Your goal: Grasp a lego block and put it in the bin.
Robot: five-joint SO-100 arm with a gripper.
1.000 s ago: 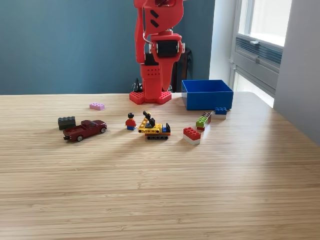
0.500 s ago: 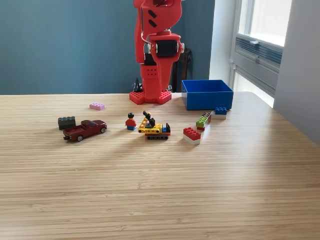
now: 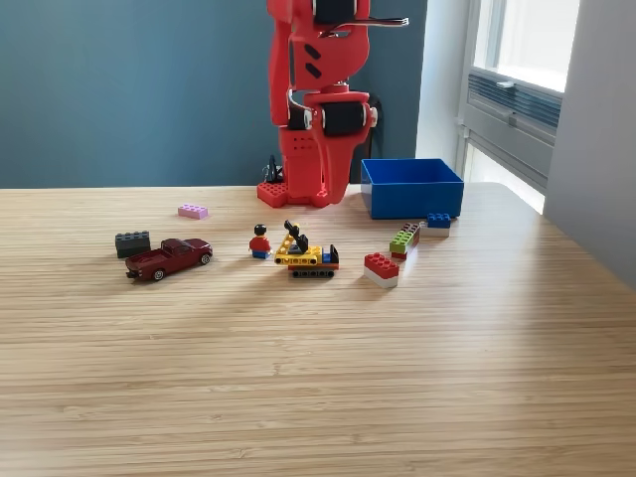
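Plainly, the fingers' state cannot be told. Blocks lie just before the bin [image 3: 411,186], on the worktop [image 3: 318,378]; crowding risks knocking the green block [image 3: 402,240] when grasping the red [image 3: 381,268].

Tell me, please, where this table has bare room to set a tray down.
The whole near half of the table in front of the red brick and dark red car is bare. It is crowded between the car and the bin.
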